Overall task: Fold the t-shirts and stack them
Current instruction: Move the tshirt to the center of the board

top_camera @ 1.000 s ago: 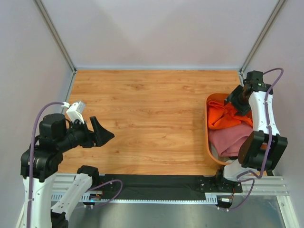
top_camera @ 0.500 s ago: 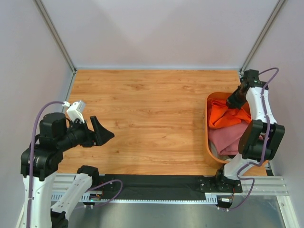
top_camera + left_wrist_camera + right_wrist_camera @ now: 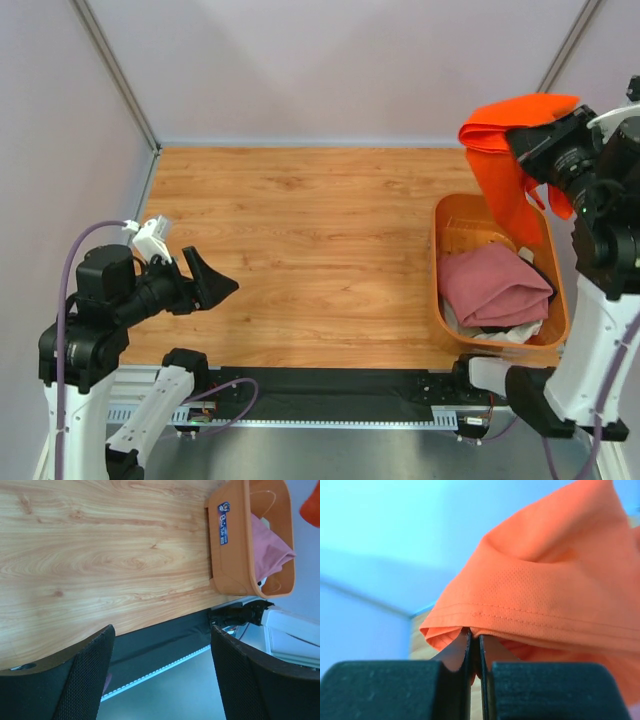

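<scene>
Two arms flank the wooden desk (image 3: 300, 240). At the left, the left gripper (image 3: 212, 282) hovers released over the desk's left part, holding nothing. At the right, the dusty pink t-shirt (image 3: 495, 285) lies in the orange tub (image 3: 440, 290). Above it, the right gripper (image 3: 475, 647), clenched on a hem, holds the bright orange t-shirt (image 3: 510, 150) aloft.
</scene>
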Robot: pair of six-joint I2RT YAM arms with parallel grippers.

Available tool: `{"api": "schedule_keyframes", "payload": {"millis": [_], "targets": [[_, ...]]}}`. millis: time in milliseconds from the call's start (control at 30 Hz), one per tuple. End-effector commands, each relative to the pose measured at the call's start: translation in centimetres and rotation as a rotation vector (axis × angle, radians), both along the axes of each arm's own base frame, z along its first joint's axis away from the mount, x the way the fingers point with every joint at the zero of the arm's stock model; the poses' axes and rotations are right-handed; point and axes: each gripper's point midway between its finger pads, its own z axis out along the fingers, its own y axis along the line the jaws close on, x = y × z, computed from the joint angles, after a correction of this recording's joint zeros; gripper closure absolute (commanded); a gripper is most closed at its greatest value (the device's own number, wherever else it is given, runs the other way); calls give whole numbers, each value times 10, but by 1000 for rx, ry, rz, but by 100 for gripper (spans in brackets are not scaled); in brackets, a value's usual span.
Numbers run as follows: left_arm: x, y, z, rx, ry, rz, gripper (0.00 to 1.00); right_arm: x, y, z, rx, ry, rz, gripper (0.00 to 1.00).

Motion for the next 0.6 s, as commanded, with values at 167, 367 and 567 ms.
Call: {"api": "schedule_keyframes", "payload": {"millis": [167,367,567], "targets": [[-2,7,20,-68,-76,103,9,-61,212,-73,186,212,802,50],[5,4,-16,-56,66,115,6,-122,236,-264,121,727,967,4],[32,-26,-63,-133,274,30,9,-87,190,-305,-280,826,837,2]]}}
